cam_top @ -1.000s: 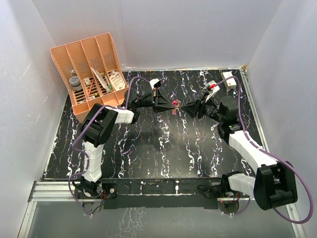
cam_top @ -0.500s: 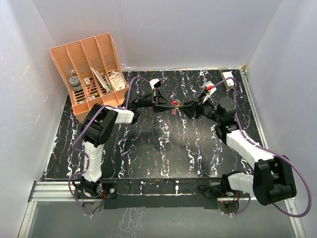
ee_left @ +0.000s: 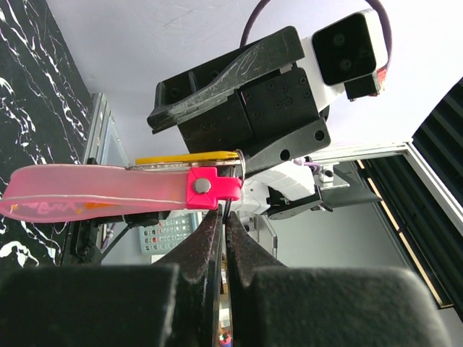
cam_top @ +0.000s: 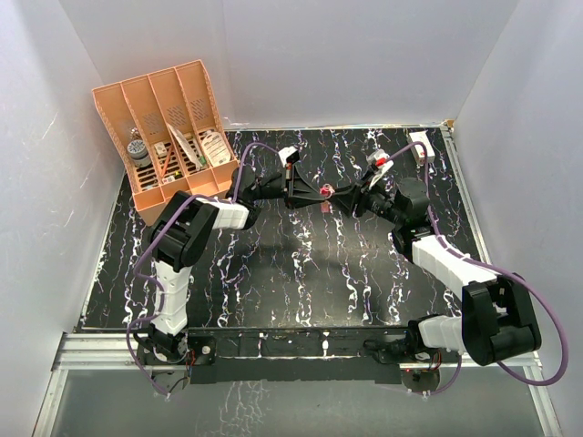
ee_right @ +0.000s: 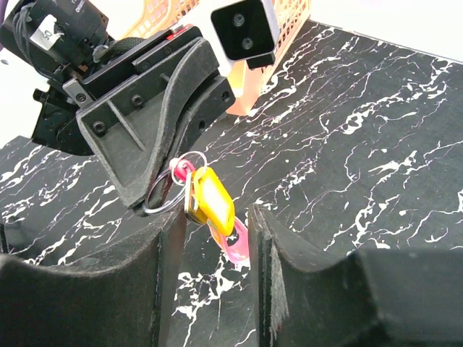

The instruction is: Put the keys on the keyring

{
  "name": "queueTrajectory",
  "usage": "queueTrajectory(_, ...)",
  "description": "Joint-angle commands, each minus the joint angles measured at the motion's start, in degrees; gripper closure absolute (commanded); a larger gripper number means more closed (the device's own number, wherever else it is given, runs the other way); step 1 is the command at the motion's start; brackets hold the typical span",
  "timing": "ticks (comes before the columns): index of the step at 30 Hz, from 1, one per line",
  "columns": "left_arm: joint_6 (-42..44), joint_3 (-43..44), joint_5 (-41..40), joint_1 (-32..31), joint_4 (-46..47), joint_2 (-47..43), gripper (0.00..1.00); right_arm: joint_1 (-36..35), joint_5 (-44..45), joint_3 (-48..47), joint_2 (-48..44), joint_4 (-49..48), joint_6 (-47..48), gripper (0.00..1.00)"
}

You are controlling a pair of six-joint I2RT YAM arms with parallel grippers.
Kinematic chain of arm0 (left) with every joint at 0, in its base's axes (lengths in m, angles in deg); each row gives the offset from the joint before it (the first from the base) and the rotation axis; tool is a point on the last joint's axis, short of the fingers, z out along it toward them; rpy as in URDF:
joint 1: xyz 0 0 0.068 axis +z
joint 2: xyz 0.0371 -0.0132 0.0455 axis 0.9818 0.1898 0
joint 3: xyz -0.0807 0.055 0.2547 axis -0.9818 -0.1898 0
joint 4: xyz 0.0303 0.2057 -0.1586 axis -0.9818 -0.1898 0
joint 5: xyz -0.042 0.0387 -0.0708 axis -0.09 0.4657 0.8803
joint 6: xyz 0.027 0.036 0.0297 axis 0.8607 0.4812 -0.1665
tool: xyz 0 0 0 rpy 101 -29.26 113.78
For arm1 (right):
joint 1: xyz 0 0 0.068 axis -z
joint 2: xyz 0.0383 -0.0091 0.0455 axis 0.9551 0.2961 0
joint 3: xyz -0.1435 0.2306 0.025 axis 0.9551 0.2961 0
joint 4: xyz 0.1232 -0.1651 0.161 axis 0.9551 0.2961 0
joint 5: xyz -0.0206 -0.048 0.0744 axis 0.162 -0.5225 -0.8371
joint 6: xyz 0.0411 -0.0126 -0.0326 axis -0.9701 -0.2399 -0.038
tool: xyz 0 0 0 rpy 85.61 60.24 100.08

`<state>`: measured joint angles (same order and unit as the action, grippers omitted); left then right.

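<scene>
Top view: both arms reach toward 12 o'clock over the black marbled table and meet tip to tip. The left gripper and right gripper crowd the keyring, which shows there only as a pink-red speck with nothing finer separable. Left wrist view: the left jaws are pressed together, pinching the keyring just under its bright pink clasp; the exact point of hold is hidden behind the clasp. The translucent pink strap runs out toward 9 o'clock, its end cut by the frame edge. It carries faint orange print, not legible. The yellow key lies edge-on just above the strap, its inner end lost against the right gripper's black body. Right wrist view: the right jaws are spread, with the key hanging in the gap, nearer the 9 o'clock finger; contact cannot be judged. A dark wire ring loops out from the left gripper's tip, and how the key joins it is too small to tell. The strap's tail dangles below the key, partly hidden. A white sticker on the left arm bears characters too blurred to read. At 10 o'clock stands an orange file organiser with tagged items in its slots, writing unreadable. A white box sits at 2 o'clock.
</scene>
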<state>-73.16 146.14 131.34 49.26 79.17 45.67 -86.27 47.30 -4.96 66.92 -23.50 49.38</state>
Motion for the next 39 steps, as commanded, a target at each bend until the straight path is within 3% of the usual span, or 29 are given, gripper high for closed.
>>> queueTrajectory(1, -0.97, -1.2, 0.42, -0.31, 20.01, -4.13, 1.0, -0.28, 1.28, -0.88, 0.39, -5.47, 1.23, 0.65)
queueTrajectory(15, -0.92, -2.28, 0.12, -0.32, 20.09, -4.31, 1.0, -0.25, 1.89, -0.32, -0.89, -5.47, 1.66, 1.0)
queueTrajectory(23, -2.36, 0.12, -0.45, -0.2, 20.09, -2.41, 1.0, -0.26, 2.52, 0.17, -2.66, -4.62, 2.1, 1.0)
queueTrajectory(27, -2.36, 0.79, -0.65, -0.12, 20.1, -1.94, 0.93, -0.3, 3.07, 0.16, -3.43, -3.36, 2.69, 1.0)
queueTrajectory(30, -2.06, 0.78, -1.09, -0.15, 20.09, -1.93, 1.0, -0.3, 2.9, 0.18, -3.32, -3.51, 2.55, 1.0)
queueTrajectory(39, -2.09, 1.68, -1.28, -0.15, 20.11, -1.43, 1.0, -0.71, 1.75, -0.75, -1.01, -4.96, 2.11, 1.0)
